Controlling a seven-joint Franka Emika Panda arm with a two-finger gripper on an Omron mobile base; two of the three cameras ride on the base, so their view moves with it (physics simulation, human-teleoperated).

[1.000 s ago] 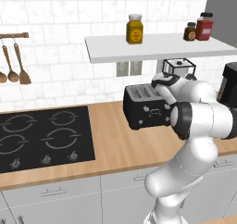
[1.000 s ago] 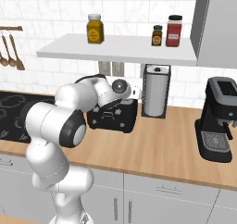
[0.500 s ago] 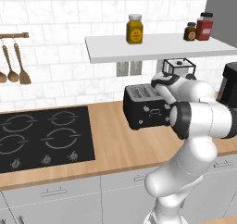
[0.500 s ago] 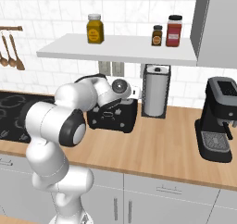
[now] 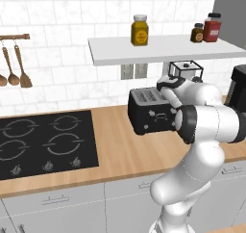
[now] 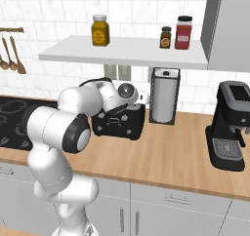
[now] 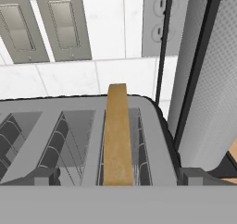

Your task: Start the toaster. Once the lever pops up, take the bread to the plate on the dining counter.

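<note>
Claw fingers stood as wide apart as they go, and they held nothing. One dark fingertip showed low on the left of the hand view and the other low on the right, with the bread between them. The bread was a thin tan slice. It stood on its edge in the right slot of the toaster and poked up a little above the silvery top. The slot next to it had no bread in it.

From the base views, the black toaster sat on the wood counter by the white tiled wall. The white arm bent over it from the front. A paper towel holder stood just beside the toaster. A black coffee machine stood farther along the counter. A black hob was on the other side.
</note>
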